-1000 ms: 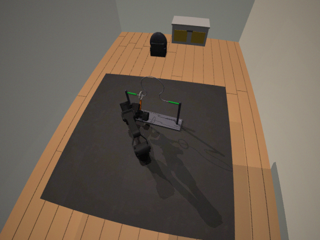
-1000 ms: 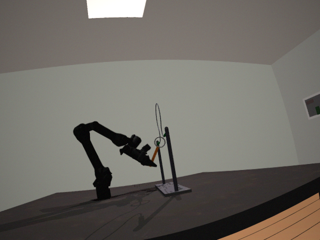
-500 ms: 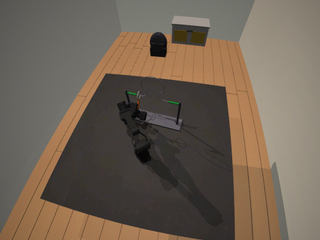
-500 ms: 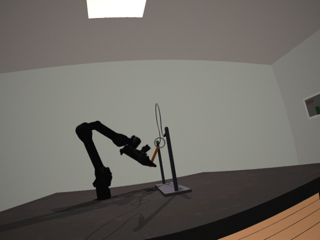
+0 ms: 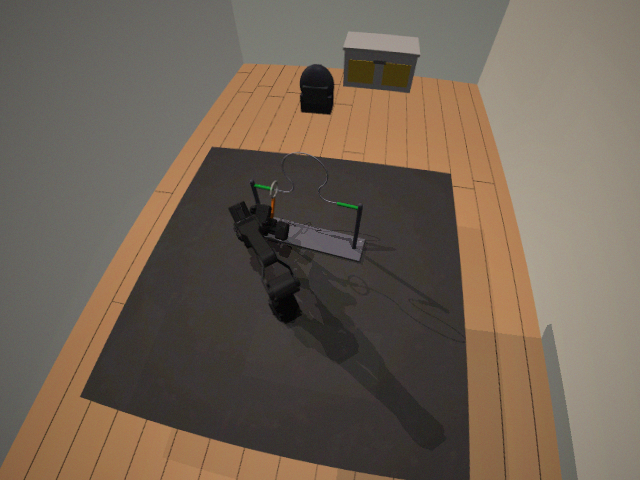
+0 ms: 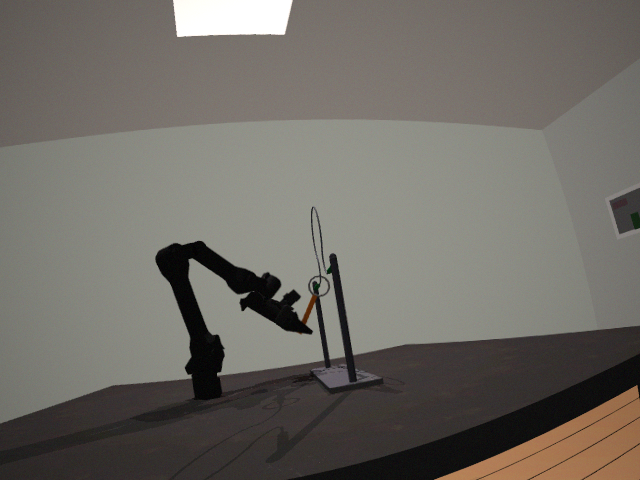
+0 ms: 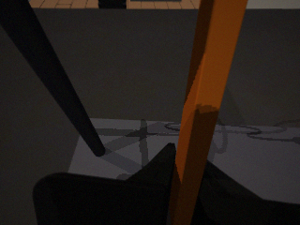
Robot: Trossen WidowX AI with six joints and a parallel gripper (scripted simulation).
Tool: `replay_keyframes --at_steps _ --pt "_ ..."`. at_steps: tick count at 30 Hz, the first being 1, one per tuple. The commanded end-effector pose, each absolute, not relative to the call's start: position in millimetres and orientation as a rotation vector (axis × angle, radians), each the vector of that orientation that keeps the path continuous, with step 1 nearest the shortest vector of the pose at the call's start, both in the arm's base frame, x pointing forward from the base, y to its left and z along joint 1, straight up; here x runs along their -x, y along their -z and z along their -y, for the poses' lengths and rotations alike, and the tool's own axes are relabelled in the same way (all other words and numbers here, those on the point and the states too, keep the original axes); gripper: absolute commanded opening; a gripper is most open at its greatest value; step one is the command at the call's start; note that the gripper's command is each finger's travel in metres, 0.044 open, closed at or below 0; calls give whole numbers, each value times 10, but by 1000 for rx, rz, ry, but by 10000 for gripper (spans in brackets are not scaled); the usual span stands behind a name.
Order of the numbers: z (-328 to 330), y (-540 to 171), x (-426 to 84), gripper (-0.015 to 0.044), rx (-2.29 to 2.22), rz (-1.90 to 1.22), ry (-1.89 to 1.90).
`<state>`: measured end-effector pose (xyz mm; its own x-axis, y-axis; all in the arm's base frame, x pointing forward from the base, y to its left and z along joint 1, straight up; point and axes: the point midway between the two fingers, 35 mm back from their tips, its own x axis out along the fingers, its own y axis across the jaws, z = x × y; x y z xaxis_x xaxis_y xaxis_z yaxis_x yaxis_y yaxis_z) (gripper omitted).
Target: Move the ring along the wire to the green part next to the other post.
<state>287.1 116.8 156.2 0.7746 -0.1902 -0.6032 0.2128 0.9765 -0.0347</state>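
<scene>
The ring (image 5: 270, 189) (image 6: 309, 285) is upright around the wire at the inner end of the left green part (image 5: 262, 187), where the grey wire (image 5: 327, 178) begins. Whether it touches the wire is too small to tell. The orange handle (image 5: 272, 205) (image 6: 309, 308) (image 7: 202, 117) points down from the ring, leaning toward the arm. My gripper (image 5: 271, 221) (image 6: 306, 329) (image 7: 177, 150) is shut on the handle's lower part, below wire height. The left post (image 5: 255, 195) (image 7: 63, 82) stands left of the handle. The other green part (image 5: 347, 205) meets the right post (image 5: 357, 227) (image 6: 342, 320).
The grey wire rises in a tall loop between the green parts. Both posts stand on a pale base plate (image 5: 323, 242) (image 6: 343, 380) on the dark mat (image 5: 206, 361). A backpack (image 5: 316, 93) and a cabinet (image 5: 381, 43) stand far behind.
</scene>
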Motion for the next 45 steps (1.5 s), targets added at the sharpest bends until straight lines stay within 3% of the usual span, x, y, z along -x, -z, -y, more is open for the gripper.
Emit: replay_keyframes --at_steps 1,45 --pt "-1214 -1573 -2887 -150 -35 -643 223" --pt "-1405 -1366 -2911 -150 -32 -631 224"
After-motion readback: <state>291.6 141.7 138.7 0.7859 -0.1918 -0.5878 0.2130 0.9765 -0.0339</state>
